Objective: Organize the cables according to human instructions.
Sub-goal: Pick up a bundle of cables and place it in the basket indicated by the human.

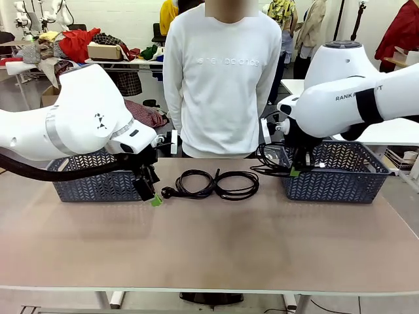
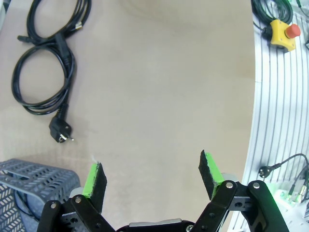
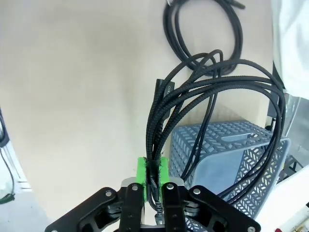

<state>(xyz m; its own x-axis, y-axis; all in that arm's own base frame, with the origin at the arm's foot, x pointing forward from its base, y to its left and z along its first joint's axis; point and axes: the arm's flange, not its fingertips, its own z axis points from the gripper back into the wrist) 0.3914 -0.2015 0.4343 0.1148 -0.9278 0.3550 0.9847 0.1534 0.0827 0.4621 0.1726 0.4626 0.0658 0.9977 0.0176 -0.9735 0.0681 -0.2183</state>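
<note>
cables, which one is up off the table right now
The braided cable pinched in the right arm's jaws, hanging beside the right basket. The two smooth coils lie flat at the middle of the table.

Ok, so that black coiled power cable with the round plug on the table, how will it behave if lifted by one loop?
Probably floppy: the black coiled power cable lies in loose loops that would likely sag and spread. Its round plug trails free, so it may dangle and swing. The braided black cable in the right gripper droops similarly.
</note>
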